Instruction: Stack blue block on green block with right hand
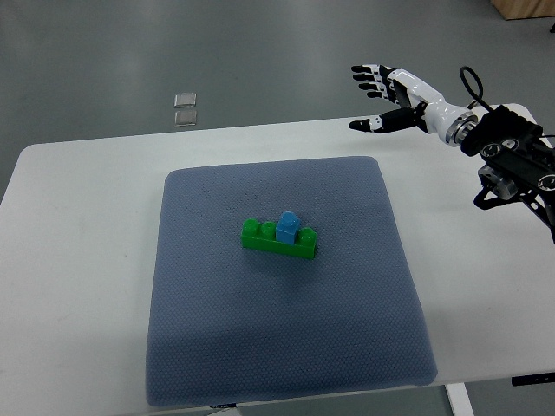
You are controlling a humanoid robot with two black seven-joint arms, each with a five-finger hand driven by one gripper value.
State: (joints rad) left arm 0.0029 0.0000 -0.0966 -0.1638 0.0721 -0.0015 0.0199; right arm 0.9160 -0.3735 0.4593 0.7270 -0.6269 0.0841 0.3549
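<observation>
A long green block [276,240] lies in the middle of the blue-grey mat [286,347]. A small blue block [289,227] sits on top of it, toward its right half. My right hand [375,97] hovers up and away at the far right, over the table's back edge, well apart from the blocks. Its fingers are spread and hold nothing. Its arm [512,147] comes in from the right edge. The left arm does not show.
The mat lies on a white table [78,260]. Two small clear squares [185,108] lie on the grey floor beyond the table's far edge. A wooden corner [525,9] shows at the top right.
</observation>
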